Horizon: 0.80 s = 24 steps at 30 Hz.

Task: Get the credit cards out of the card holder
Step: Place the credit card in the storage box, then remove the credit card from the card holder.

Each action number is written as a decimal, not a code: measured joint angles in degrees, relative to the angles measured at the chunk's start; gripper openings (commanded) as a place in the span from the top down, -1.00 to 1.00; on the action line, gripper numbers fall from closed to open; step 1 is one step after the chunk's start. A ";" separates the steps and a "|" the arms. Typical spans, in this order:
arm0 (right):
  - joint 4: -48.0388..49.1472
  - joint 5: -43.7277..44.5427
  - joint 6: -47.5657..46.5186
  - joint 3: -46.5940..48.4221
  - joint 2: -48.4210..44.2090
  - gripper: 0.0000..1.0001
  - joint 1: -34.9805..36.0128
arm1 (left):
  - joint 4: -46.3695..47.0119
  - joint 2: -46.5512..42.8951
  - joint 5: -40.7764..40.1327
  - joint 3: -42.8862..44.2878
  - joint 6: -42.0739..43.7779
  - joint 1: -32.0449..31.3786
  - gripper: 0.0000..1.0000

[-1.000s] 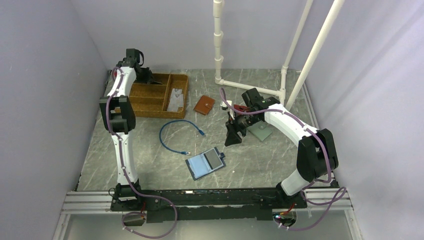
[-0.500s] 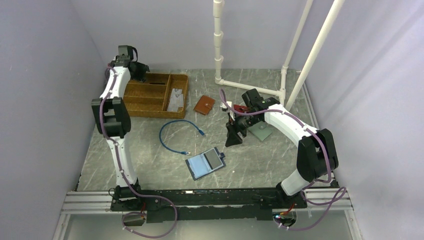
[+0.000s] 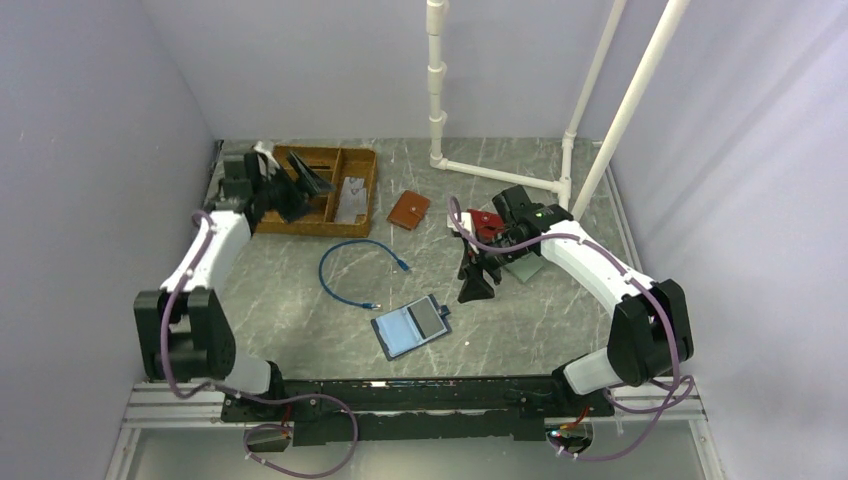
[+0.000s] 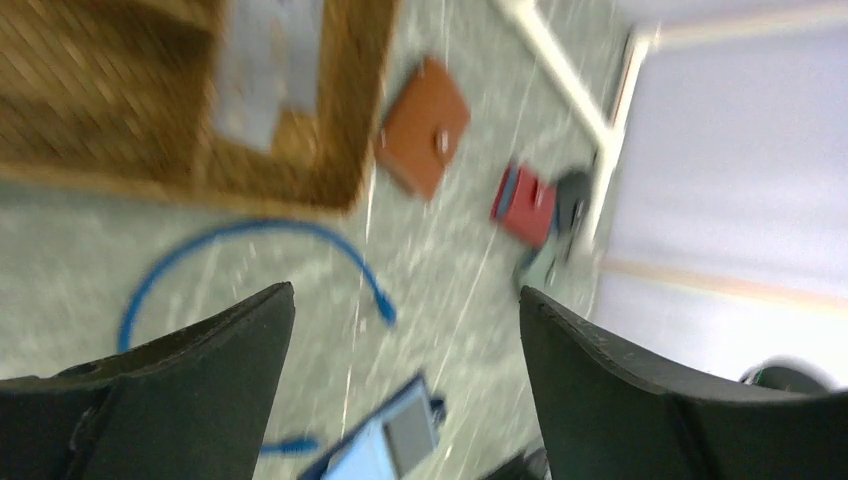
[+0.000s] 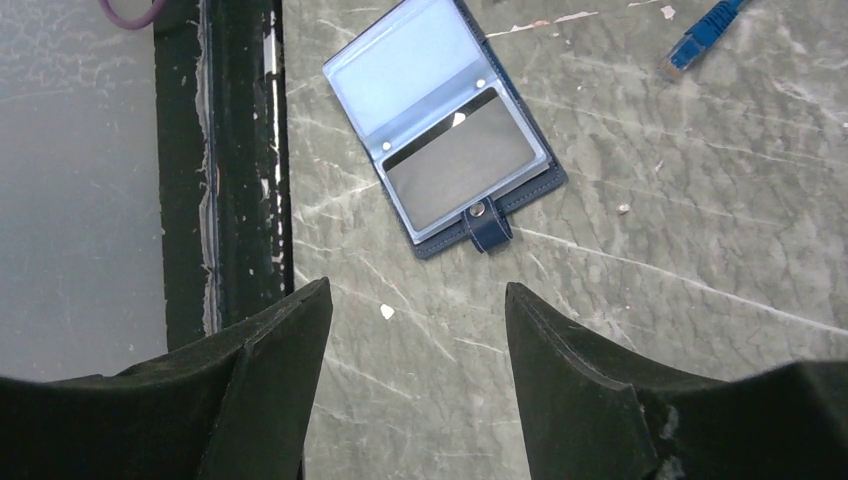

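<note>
Wallet (image 5: pixel 445 130) open on desk (image 5: pixel 650 300) with one dark card (image 5: pixel 460 160) left to pull — pale cards (image 3: pixel 350 198) lie in tray (image 3: pixel 300 228); left fingers (image 4: pixel 200 380), right fingers (image 5: pixel 270 380) spread wide, empty.

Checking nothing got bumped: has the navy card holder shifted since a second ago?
No. The card holder lies where it did, just beyond the black base rail.
</note>
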 measured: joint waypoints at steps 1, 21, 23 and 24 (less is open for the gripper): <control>0.04 -0.13 -0.61 -0.55 -0.11 -0.34 0.00 | -0.33 -2.29 0.35 -2.80 1.57 -1.40 -0.77; 1.22 -3.37 -7.72 -4.98 2.05 -0.34 0.00 | 13.09 -32.70 -7.15 -42.66 -3.06 -35.32 -0.83; 1.27 -3.37 -7.96 -4.98 2.49 -0.34 0.00 | 14.69 -32.70 -8.61 -42.66 -3.85 -36.72 -0.84; 1.29 -3.37 -8.07 -4.98 2.64 -0.34 0.00 | 15.15 -32.70 -9.16 -42.66 -3.96 -37.09 -0.85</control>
